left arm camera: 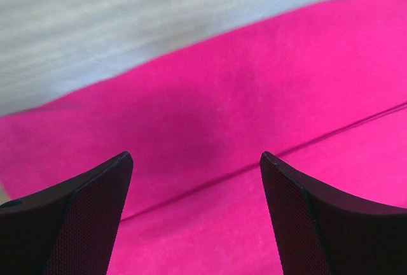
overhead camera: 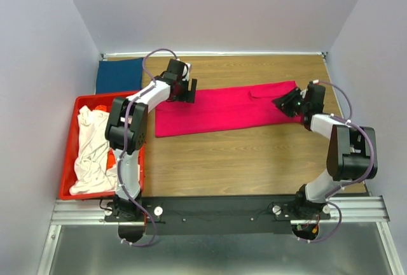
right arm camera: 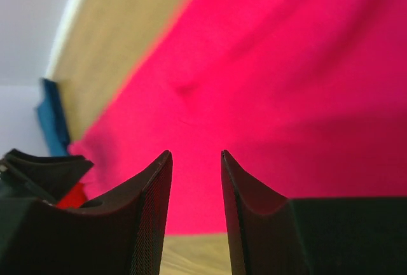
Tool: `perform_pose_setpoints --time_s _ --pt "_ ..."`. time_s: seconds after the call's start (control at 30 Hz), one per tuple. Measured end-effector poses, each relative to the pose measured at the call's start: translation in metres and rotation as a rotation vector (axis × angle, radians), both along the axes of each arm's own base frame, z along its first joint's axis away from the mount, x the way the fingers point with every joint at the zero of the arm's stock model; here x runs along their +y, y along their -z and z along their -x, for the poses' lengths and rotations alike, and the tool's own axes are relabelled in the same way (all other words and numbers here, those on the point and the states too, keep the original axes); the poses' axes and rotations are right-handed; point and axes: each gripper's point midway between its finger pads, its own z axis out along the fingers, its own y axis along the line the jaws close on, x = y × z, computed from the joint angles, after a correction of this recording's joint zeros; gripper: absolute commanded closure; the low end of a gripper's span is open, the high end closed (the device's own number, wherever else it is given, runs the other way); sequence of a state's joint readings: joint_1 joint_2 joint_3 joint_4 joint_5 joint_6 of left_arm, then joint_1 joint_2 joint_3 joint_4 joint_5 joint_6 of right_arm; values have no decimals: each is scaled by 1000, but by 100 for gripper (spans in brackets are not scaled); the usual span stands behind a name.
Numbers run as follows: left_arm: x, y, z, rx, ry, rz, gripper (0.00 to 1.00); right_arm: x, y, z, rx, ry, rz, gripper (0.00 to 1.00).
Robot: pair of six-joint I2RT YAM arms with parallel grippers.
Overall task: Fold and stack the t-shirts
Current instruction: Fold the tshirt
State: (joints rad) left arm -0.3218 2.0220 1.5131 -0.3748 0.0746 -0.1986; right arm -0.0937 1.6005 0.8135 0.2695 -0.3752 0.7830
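The magenta-pink t-shirt (overhead camera: 222,109) lies folded into a long strip across the wooden table (overhead camera: 254,154). My left gripper (overhead camera: 186,91) is at the strip's far left end, jaws wide open just above the cloth (left arm camera: 254,97), holding nothing (left arm camera: 196,155). My right gripper (overhead camera: 287,103) is at the strip's right end, a hand's width above the middle of the cloth's width, jaws partly open with nothing between them (right arm camera: 196,154). A dark blue t-shirt (overhead camera: 118,76) lies folded at the back left corner. A cream-white t-shirt (overhead camera: 89,151) and an orange one (overhead camera: 100,106) lie in the red crate (overhead camera: 68,160).
The red crate stands along the table's left edge, beside the left arm. Grey walls close in the back and both sides. In the right wrist view the blue shirt (right arm camera: 49,119) and the left gripper's black body (right arm camera: 38,167) show at the far left.
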Motion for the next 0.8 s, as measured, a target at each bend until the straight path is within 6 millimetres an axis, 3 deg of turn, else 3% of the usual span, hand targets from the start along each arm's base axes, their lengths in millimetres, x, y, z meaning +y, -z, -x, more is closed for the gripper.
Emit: perform_pose_setpoints --time_s 0.1,0.17,0.33,0.43,0.53,0.8 --pt "0 24 8 70 10 -27 11 1 42 21 138 12 -1 57" --pt "1 33 11 96 18 -43 11 4 53 25 172 8 -2 57" --pt "-1 34 14 111 28 -35 11 6 82 24 247 4 -1 57" --pt "-1 34 22 103 36 -19 11 5 81 -2 230 2 -2 56" --pt "1 34 45 116 49 13 12 4 80 -35 207 -7 -8 56" --pt "-4 29 152 194 98 163 12 28 76 -116 124 -162 -48 55"
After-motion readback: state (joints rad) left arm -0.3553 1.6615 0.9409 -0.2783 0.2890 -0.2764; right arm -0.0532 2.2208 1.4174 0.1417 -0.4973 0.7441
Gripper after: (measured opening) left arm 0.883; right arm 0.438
